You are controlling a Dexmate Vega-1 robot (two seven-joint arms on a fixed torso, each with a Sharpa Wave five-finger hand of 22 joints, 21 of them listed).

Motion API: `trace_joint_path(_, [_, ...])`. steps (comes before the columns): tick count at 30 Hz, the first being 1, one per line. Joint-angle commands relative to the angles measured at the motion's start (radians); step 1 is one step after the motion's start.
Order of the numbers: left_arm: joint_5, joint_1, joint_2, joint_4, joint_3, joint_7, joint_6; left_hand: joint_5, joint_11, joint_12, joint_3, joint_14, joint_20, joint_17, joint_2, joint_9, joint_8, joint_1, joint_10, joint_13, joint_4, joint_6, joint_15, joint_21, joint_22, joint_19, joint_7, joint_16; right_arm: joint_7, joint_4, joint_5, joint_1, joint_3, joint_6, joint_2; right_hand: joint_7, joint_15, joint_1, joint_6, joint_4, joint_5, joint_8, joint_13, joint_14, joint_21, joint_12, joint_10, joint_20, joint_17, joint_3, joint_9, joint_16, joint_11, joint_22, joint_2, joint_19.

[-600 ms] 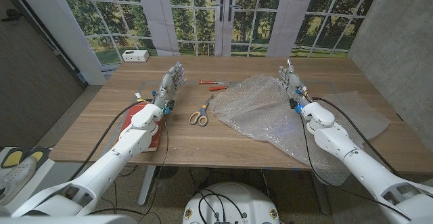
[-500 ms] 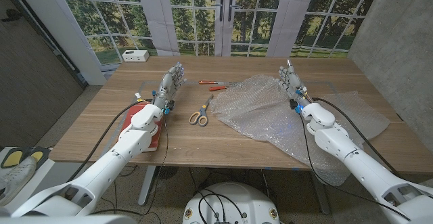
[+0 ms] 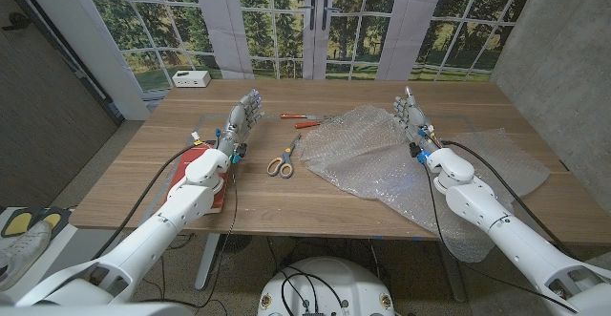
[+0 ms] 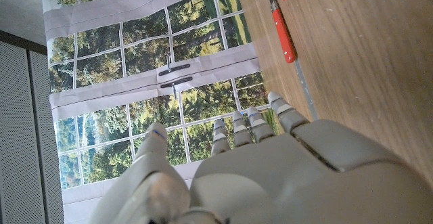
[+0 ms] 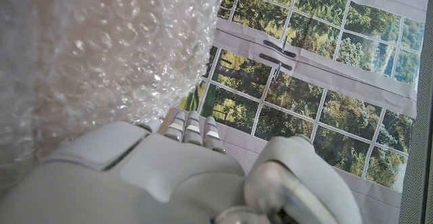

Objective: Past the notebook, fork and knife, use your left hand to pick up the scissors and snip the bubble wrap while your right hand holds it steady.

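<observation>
Two hands appear in the head view, and neither has moved much against the earlier pictures. The left hand [image 3: 242, 115] hovers almost still well above the worktop [image 3: 286, 197]; the right hand [image 3: 411, 115] holds its place over the bubble wrap [image 3: 368, 158]. Judgement: the reach for the scissors has barely started, and nothing is grasped.

Head view, count:
- One pair of scissors [image 3: 284, 157], yellow-handled, lying between the left hand and the bubble wrap, near the sheet's edge and untouched.
- One sheet of bubble wrap on the scissors' right.
- Two red-handled utensils [image 3: 304, 119] beyond the scissors, presumably the fork and knife.
- One red notebook [image 3: 191, 158], left of the scissors, partly under the left forearm.

Left hand fingers: extended and apart, holding nothing. Right hand fingers: extended upward, holding nothing; contact with the sheet cannot be confirmed.

Left wrist view: fingers [image 4: 247, 130] straight, with nothing in them. One whole red-handled utensil [image 4: 283, 29] lies ahead on the worktop, with the end of a second at the frame edge.

Right wrist view: fingers [image 5: 193, 128] straight, bubble wrap [image 5: 101, 61] just beside the hand.
</observation>
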Motion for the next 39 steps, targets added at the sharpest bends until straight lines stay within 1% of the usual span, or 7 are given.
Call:
trace_joint_path(1, [0.103, 0.007, 0.019, -0.003, 0.006, 0.063, -0.07, 0.007, -0.007, 0.012, 0.009, 0.023, -0.008, 0.003, 0.0, 0.001, 0.01, 0.012, 0.026, 0.001, 0.002, 0.02, -0.011, 0.013, 0.001, 0.034, -0.009, 0.01, -0.025, -0.031, -0.02, -0.008, -0.002, -0.019, -0.016, 0.019, 0.005, 0.01, 0.008, 0.0, 0.004, 0.008, 0.001, 0.003, 0.011, 0.007, 0.0, -0.013, 0.001, -0.008, 0.004, 0.008, 0.008, 0.003, -0.001, 0.026])
trace_joint_path(4, [0.107, 0.01, 0.023, -0.005, 0.004, 0.063, -0.073, 0.007, -0.006, 0.014, 0.01, 0.028, -0.014, 0.003, 0.0, 0.001, 0.01, 0.013, 0.03, 0.001, 0.001, 0.021, -0.013, 0.014, 0.0, 0.039, -0.01, 0.011, -0.03, -0.035, -0.023, -0.009, -0.002, -0.019, -0.016, 0.022, 0.01, 0.011, 0.009, -0.001, 0.003, 0.008, 0.001, 0.007, 0.01, 0.01, 0.009, -0.013, 0.001, -0.009, 0.004, 0.009, 0.02, 0.002, -0.002, 0.028])
trace_joint_path(17, [0.154, 0.014, 0.055, -0.02, 0.006, 0.076, -0.077, 0.007, -0.012, 0.012, 0.013, 0.026, -0.014, 0.002, -0.002, 0.001, 0.009, 0.025, 0.028, 0.001, -0.006, 0.024, -0.016, 0.011, 0.0, 0.037, -0.012, 0.008, -0.075, -0.092, -0.045, -0.021, -0.004, -0.056, -0.034, 0.02, 0.007, 0.012, 0.006, -0.001, 0.002, 0.006, 0.001, -0.001, 0.005, 0.01, 0.009, -0.012, 0.001, -0.009, 0.004, 0.005, 0.018, 0.002, -0.002, 0.016])
trace_joint_path(24, [0.186, 0.016, 0.06, -0.04, 0.015, 0.098, -0.064, 0.007, -0.014, 0.012, 0.014, 0.022, -0.017, 0.002, -0.005, 0.001, 0.009, 0.032, 0.03, 0.001, -0.01, 0.026, -0.018, 0.009, 0.0, 0.035, -0.013, 0.005, -0.053, -0.091, -0.044, -0.024, -0.001, -0.04, -0.042, 0.019, 0.007, 0.013, 0.005, -0.002, 0.001, 0.006, 0.001, -0.002, 0.005, 0.009, 0.009, -0.012, 0.001, -0.009, 0.004, 0.005, 0.018, 0.002, -0.003, 0.015])
trace_joint_path(27, [0.206, 0.023, 0.078, -0.066, 0.018, 0.106, -0.051, 0.006, -0.015, 0.011, 0.016, 0.009, -0.027, 0.001, -0.008, 0.001, 0.012, 0.041, 0.03, 0.001, -0.015, 0.035, -0.022, 0.006, -0.001, 0.031, -0.014, 0.0, -0.049, -0.093, -0.056, -0.022, -0.003, -0.037, -0.052, 0.01, -0.006, 0.022, 0.008, -0.007, 0.0, 0.007, 0.0, -0.005, 0.002, 0.015, 0.026, -0.012, 0.0, -0.007, 0.004, 0.003, -0.003, 0.002, -0.004, 0.009])
trace_joint_path(34, [0.212, 0.029, 0.067, -0.072, 0.007, 0.121, -0.09, 0.005, -0.036, 0.022, 0.021, 0.008, -0.046, 0.001, -0.02, 0.001, 0.015, 0.067, 0.063, 0.001, -0.026, 0.054, -0.044, 0.007, -0.001, 0.04, -0.016, 0.001, -0.04, -0.112, -0.065, -0.022, -0.005, -0.047, -0.071, 0.007, -0.011, 0.028, 0.004, -0.012, -0.001, 0.006, 0.0, -0.009, 0.001, 0.013, 0.024, -0.016, -0.001, -0.005, 0.004, 0.002, -0.005, 0.002, -0.006, 0.004])
trace_joint_path(39, [0.24, 0.029, 0.056, -0.057, 0.01, 0.149, -0.103, 0.005, -0.038, 0.025, 0.022, 0.022, -0.052, 0.0, -0.033, 0.002, 0.015, 0.088, 0.077, 0.001, -0.032, 0.058, -0.049, 0.012, -0.002, 0.061, -0.018, 0.006, -0.052, -0.123, -0.092, -0.022, -0.006, -0.034, -0.078, 0.007, -0.012, 0.033, -0.001, -0.015, -0.002, 0.004, 0.0, -0.015, 0.001, 0.011, 0.019, -0.016, -0.001, -0.005, 0.004, 0.0, -0.007, 0.002, -0.009, 0.002])
